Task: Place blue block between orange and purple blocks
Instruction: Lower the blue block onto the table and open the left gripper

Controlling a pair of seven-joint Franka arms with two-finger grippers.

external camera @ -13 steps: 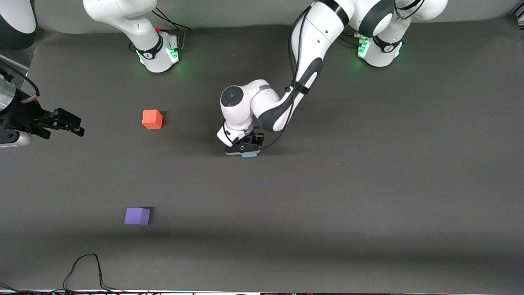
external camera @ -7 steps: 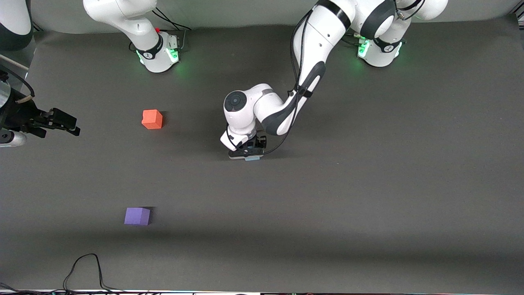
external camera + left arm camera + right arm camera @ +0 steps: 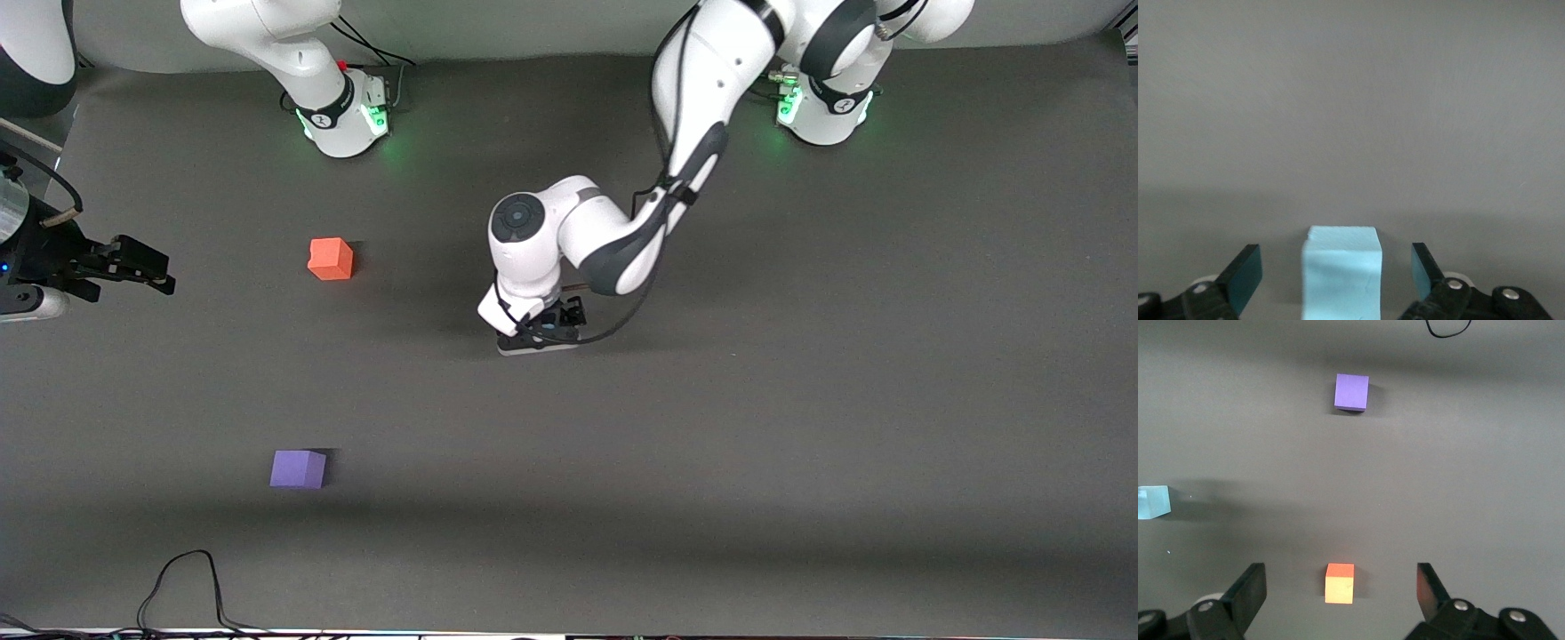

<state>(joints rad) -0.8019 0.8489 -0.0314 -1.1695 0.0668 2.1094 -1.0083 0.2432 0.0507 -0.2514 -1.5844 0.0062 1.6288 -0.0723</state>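
The blue block (image 3: pixel 1341 273) sits on the dark mat below the fingers of my left gripper (image 3: pixel 1337 277). The gripper is open and raised over the table's middle (image 3: pixel 538 342), where the hand hides the block in the front view. The orange block (image 3: pixel 331 259) lies toward the right arm's end. The purple block (image 3: pixel 298 468) lies nearer the front camera than the orange one. My right gripper (image 3: pixel 160 274) waits open and empty in the air at the right arm's end. Its wrist view shows the orange block (image 3: pixel 1339 583), the purple block (image 3: pixel 1351 391) and the blue block (image 3: pixel 1153 501).
A black cable (image 3: pixel 182 582) loops on the mat by the edge nearest the front camera, and it also shows in the right wrist view (image 3: pixel 1448 330). The arm bases (image 3: pixel 342 116) stand along the edge farthest from the front camera.
My left hand has shifted a little toward the front camera and now covers the blue block's edge that showed in the front view. The right gripper has barely moved.
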